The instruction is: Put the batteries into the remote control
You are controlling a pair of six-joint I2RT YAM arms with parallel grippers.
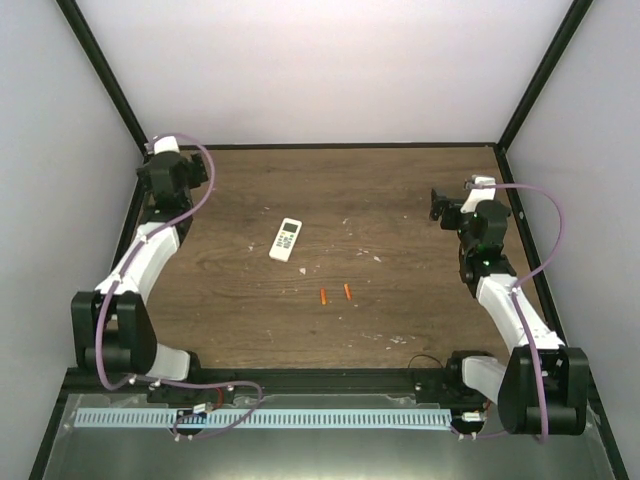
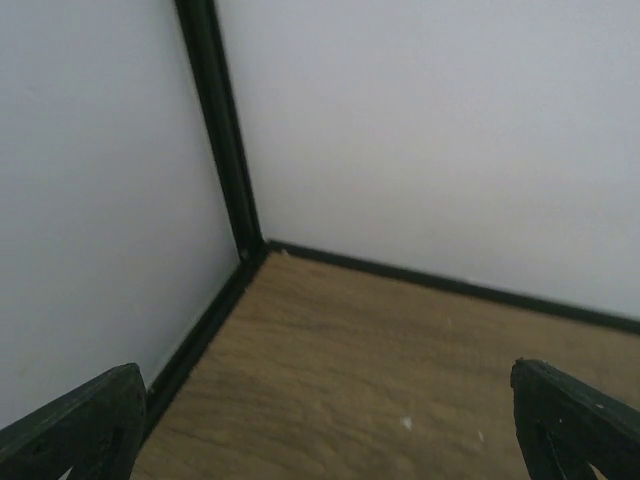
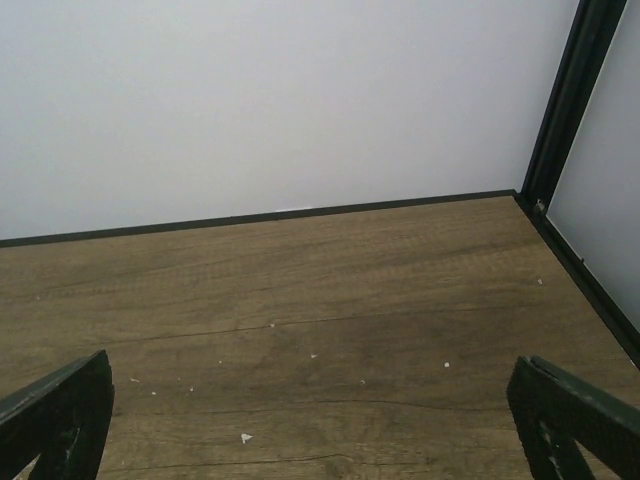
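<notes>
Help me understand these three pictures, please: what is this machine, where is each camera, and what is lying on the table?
These are two robot arms bolted at the near edge of a wooden table. The big picture looks down from above and behind them. The other two come from cameras on each wrist; the dark shapes at their bottom corners are that arm's own fingers. The left gripper faces the far left corner, the right gripper faces the back wall near the right corner. Both are open and hold nothing. On the table lie a white remote control, face up, and two small orange batteries side by side but apart, nearer the arms.
</notes>
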